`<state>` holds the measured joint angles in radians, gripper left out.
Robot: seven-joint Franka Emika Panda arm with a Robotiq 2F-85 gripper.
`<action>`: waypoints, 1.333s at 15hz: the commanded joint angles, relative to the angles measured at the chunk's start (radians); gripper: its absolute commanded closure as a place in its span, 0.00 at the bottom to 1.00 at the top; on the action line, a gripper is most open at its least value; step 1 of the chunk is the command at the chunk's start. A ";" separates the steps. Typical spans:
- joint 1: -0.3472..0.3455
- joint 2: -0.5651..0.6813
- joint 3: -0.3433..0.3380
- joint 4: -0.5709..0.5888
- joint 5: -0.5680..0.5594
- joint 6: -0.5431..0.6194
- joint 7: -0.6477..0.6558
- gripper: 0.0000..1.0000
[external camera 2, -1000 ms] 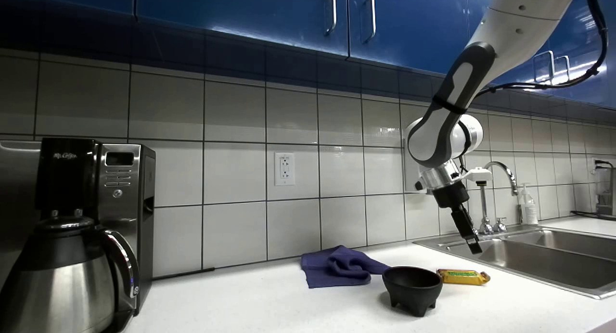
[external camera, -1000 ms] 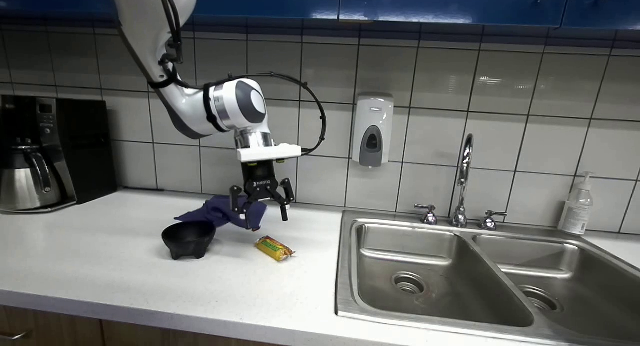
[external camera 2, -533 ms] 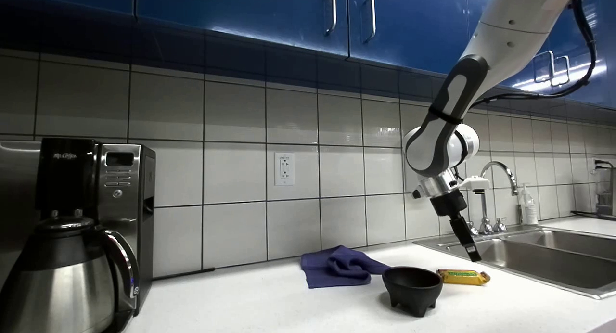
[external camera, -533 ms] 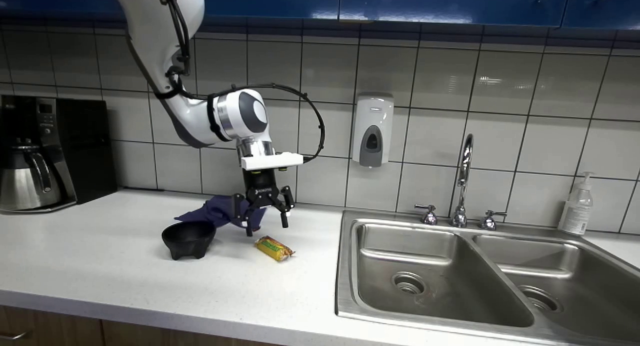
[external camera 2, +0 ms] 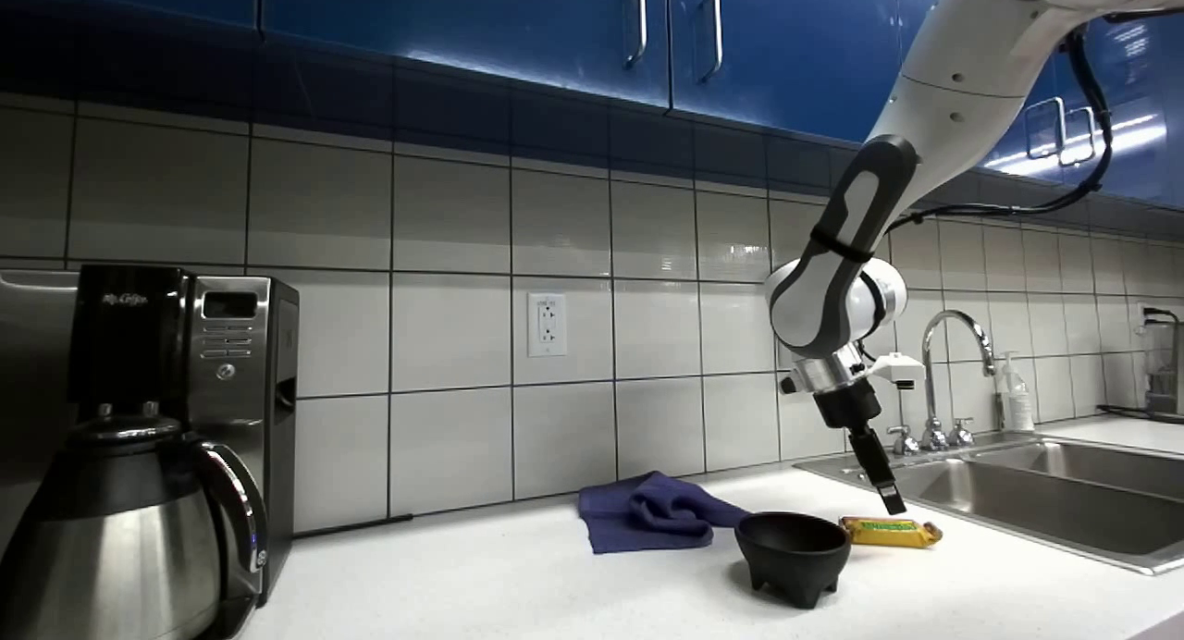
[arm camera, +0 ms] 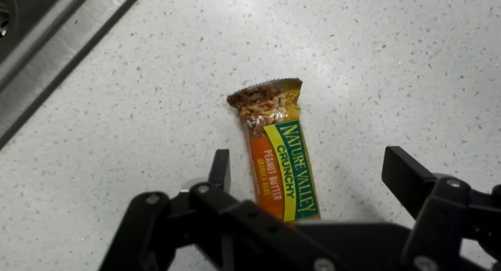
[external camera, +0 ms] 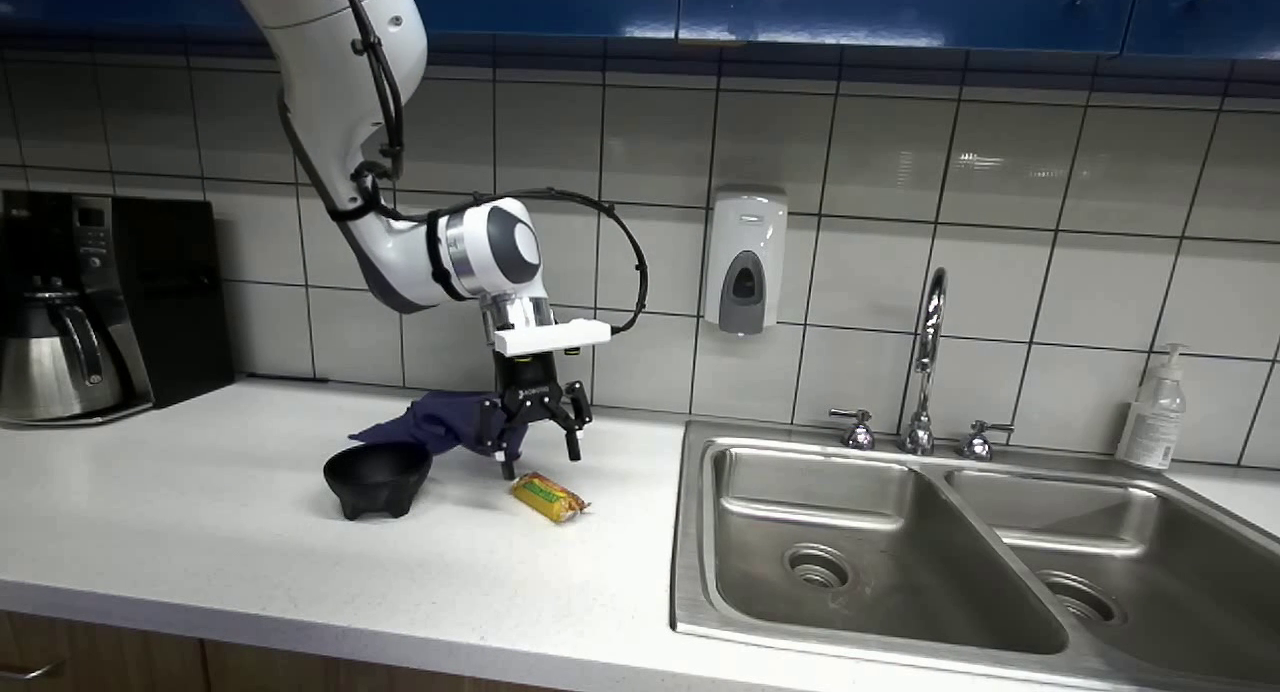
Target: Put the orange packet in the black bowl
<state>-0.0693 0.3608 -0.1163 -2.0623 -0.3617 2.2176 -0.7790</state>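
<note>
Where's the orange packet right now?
In an exterior view, the orange packet lies on the counter, right of the black bowl and left of the sink, with the open tool above it.

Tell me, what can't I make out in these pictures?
Orange packet: lower end hidden behind the gripper, wrist view.
Black bowl: inside bottom hidden by its near wall, both exterior views.
Pump bottle: label too small to read, both exterior views.
Robot arm: upper part cut off by frame edges, both exterior views.

arm (external camera: 405,262): white, rounded | panels (external camera 2: 890,152): dark grey | cable (external camera 2: 1090,80): black | pincer (arm camera: 306,165): black, grey screws (arm camera: 454,183)
</note>
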 commanded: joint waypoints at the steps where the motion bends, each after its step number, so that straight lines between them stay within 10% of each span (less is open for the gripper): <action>1: -0.027 0.042 0.026 0.047 -0.020 0.001 -0.032 0.00; 17: -0.031 0.125 0.024 0.095 -0.028 -0.015 -0.048 0.00; 18: -0.033 0.129 0.025 0.098 -0.025 -0.018 -0.048 0.25; 20: -0.035 0.133 0.025 0.101 -0.026 -0.017 -0.048 0.32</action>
<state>-0.0772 0.4796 -0.1123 -1.9925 -0.3650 2.2193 -0.8059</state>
